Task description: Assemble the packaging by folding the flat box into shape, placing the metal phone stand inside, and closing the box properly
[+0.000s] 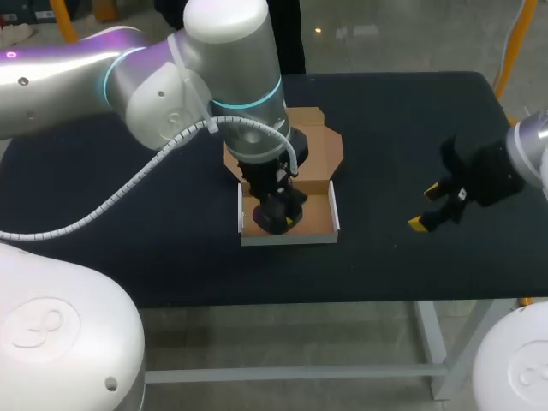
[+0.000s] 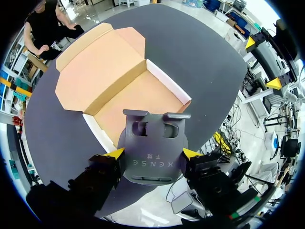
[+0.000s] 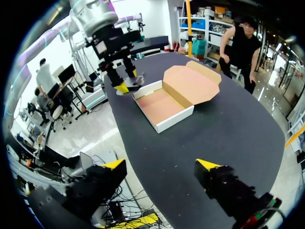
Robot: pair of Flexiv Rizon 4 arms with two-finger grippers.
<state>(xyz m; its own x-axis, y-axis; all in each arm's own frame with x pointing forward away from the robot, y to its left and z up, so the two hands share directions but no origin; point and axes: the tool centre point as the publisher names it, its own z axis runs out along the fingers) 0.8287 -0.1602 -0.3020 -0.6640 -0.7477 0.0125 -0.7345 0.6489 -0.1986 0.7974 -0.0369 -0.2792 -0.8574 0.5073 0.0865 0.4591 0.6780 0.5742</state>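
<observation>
Dark metal stand point(image 2: 152, 164), clamped by the left tool point(image 2: 153, 152), over the open box point(image 2: 143, 98), white outside, brown inside, lid point(image 2: 95, 71) lying flat. Right tool point(image 3: 161, 165), fingers spread, well apart above the black table point(image 1: 411, 128).

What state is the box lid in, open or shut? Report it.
Open. The lid lies folded back behind the tray, hinged along its far wall, and the tray's inside is uncovered in all three views.
</observation>
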